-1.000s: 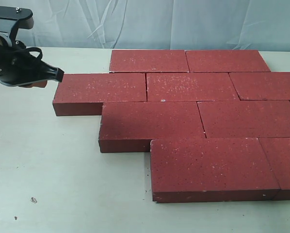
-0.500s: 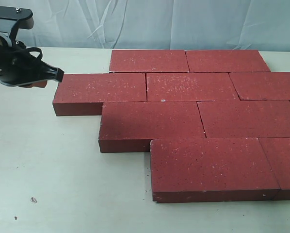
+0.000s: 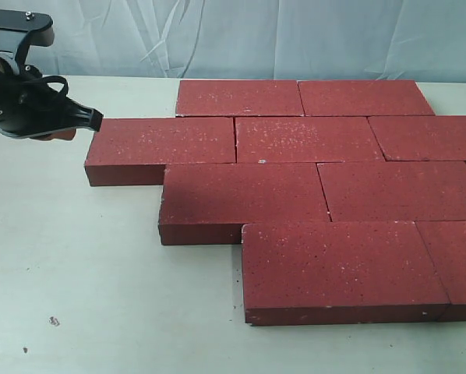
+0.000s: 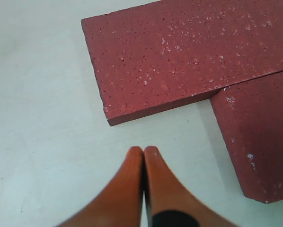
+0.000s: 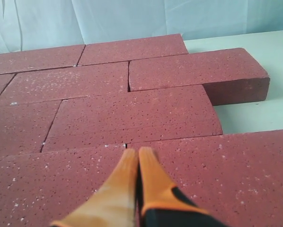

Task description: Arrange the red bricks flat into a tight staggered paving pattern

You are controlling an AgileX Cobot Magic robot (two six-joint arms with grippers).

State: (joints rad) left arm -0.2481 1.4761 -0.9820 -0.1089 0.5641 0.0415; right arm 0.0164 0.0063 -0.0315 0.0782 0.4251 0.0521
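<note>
From my console the red bricks (image 3: 295,187) fill the centre and right of the table (image 3: 77,273): four rows lying flat, each row offset from the next, nine by my count, with joints that look closed. I judge the paving essentially finished, with at most a small nudge left. The tabletop is pale and plain, and a creased light-blue curtain (image 3: 295,39) hangs behind its far edge. The left gripper (image 4: 144,150) sits at far left, just off the end of the second row, fingers pressed together and empty. The right gripper (image 5: 137,152) hovers over the near bricks, likewise closed on nothing. A few dark specks (image 3: 54,320) lie near left.
</note>
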